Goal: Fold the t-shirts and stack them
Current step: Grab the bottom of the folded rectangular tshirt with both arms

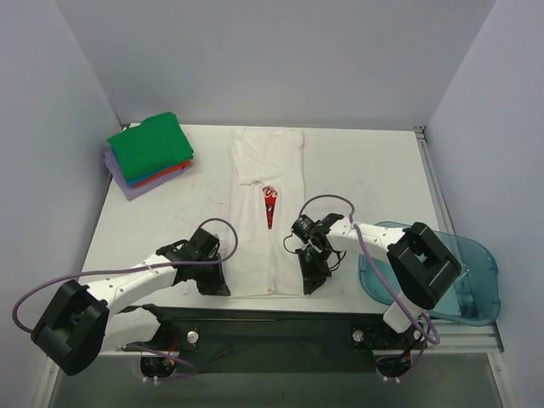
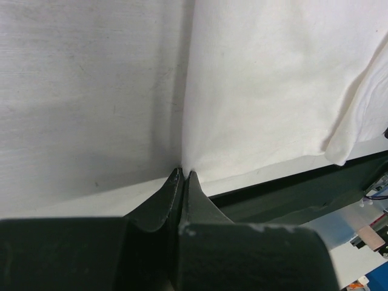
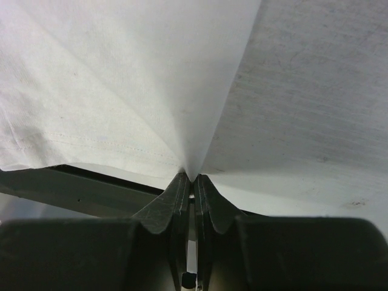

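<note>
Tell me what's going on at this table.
The robot is folding a white t-shirt, laid out as a narrow strip. The left end effector is shut on its near left corner, the right end effector on its near right corner. A stack of folded shirts, green on top, sits far left.

The red logo [image 1: 269, 206] on the white t-shirt [image 1: 253, 246] is unreadable.

From above, we overlook the whole tabletop [image 1: 170, 212]. Our wrist views press close behind the jaws, sharing the white t-shirt [image 1: 255, 246].
</note>
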Controlling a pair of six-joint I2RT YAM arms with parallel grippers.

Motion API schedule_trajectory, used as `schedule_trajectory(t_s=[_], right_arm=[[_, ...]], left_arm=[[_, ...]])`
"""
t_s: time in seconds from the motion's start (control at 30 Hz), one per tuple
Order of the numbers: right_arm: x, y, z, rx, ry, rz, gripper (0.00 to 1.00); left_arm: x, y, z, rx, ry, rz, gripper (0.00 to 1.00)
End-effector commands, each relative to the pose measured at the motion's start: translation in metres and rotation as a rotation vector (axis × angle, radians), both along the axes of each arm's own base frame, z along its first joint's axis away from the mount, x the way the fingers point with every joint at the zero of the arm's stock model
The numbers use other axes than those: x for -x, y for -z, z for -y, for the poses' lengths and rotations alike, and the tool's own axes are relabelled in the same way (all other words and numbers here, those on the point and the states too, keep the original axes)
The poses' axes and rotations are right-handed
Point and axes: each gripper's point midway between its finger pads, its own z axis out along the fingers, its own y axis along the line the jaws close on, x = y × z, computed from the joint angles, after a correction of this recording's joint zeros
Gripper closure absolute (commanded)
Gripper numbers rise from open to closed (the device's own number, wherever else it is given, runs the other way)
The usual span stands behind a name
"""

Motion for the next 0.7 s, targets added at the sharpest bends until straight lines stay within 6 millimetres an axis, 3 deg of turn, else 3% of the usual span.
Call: schedule_trajectory(t_s=[0.0,0.23,0.37,0.67], right_arm=[[0.013,-0.007,0.01,0.008,-0.012,-0.048,1.0],[0.016,-0.012,0.01,-0.01,-0.013,-0.04,1.0],[0.019,-0.026,0.011,-0.026,-0.018,-0.036,1.0],[0.041,-0.071,0.017,-0.072,-0.011,-0.073,1.0]], left_arm=[[0.005,0.002,-0.005,-0.016,-0.024,-0.009,1.0],[0.007,-0.005,-0.007,0.011,-0.053,0.013,1.0],[0.002,-0.031,-0.003,0.057,-0.052,0.077,1.0],[0.034,-0.063,-0.02,0.045,-0.01,0.031,1.0]])
